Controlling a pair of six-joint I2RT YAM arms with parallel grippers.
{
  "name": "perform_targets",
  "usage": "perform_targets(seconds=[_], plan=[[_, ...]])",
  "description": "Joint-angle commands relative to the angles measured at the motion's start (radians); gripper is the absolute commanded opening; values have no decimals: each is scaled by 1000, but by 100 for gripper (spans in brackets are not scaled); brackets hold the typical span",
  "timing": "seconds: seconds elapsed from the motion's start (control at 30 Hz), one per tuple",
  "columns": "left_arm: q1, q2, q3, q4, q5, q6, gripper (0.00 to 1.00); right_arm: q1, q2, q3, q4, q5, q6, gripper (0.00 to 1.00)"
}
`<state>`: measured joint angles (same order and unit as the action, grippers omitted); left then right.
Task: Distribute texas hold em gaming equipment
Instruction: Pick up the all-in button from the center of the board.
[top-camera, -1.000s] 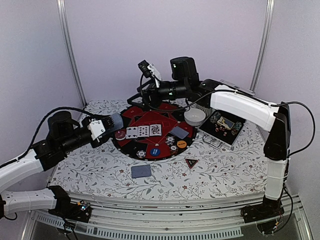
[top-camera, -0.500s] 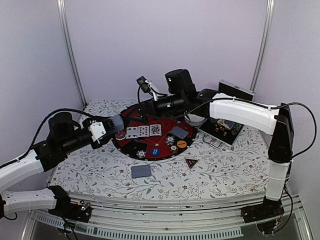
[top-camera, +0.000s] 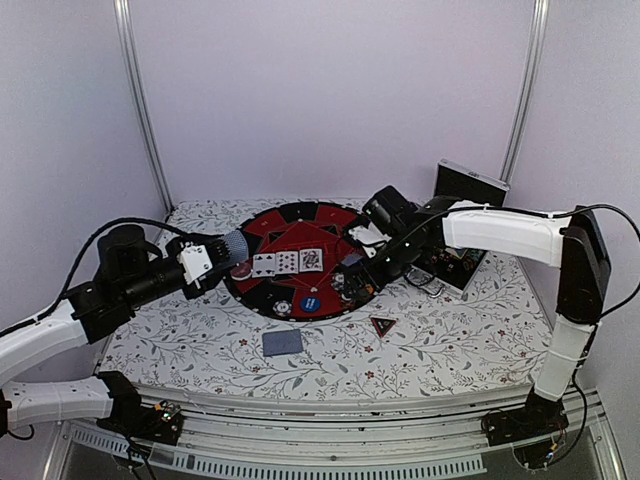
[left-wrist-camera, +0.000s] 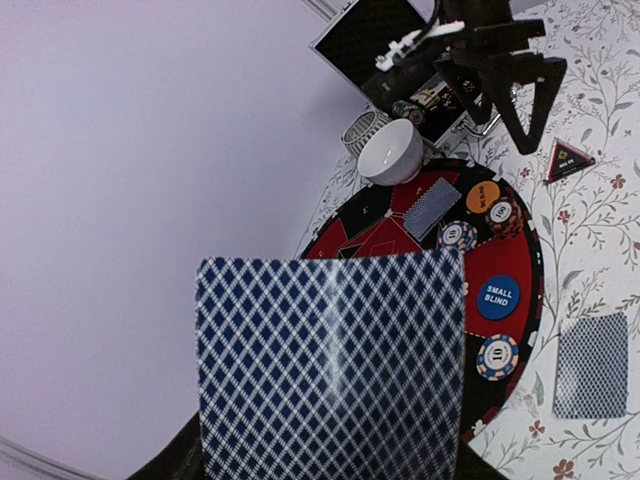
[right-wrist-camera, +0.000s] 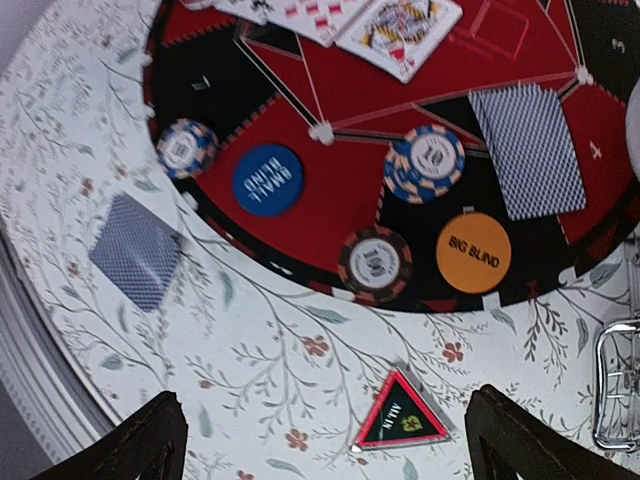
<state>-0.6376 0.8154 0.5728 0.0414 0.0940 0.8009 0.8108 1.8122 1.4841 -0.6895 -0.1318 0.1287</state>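
My left gripper (top-camera: 226, 250) is shut on a playing card (left-wrist-camera: 330, 370) with a blue diamond back, held above the left edge of the round red-and-black mat (top-camera: 300, 222); the card hides its fingers. My right gripper (right-wrist-camera: 330, 450) hangs open above the tablecloth, the black-red triangular marker (right-wrist-camera: 403, 422) lying between its fingers, untouched. On the mat lie face-up cards (top-camera: 287, 261), a face-down card (right-wrist-camera: 528, 150), a blue disc (right-wrist-camera: 267, 180), an orange disc (right-wrist-camera: 473, 253) and three striped chips (right-wrist-camera: 375, 264). Another face-down card (top-camera: 282, 343) rests on the cloth.
A white bowl (left-wrist-camera: 390, 150) stands at the mat's far right edge. Behind it the silver-edged black case (top-camera: 470, 185) stands open. The right arm (top-camera: 500, 230) stretches low across the right side. The table's front edge runs close below the loose card.
The right arm has swung down from high above the back of the mat to low over its right edge. The left arm and its card have not moved.
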Motion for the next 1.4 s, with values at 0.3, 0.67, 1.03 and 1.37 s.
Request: perform_targets(seconds=[0.3,0.67,1.03,1.37], plan=[[-2,45,-22,35,-26,1,53,-46,211,13,-152,21,-429,99],[-2,43,-21,29,-17,-4,53,-52,245,-41,-195,-48,-487,100],[-1,30,-24,30,-12,-5,54,-51,273,-40,-248,13,-466,91],[-2,21,-24,31,-10,-5,54,-31,274,-27,-278,98,-436,85]])
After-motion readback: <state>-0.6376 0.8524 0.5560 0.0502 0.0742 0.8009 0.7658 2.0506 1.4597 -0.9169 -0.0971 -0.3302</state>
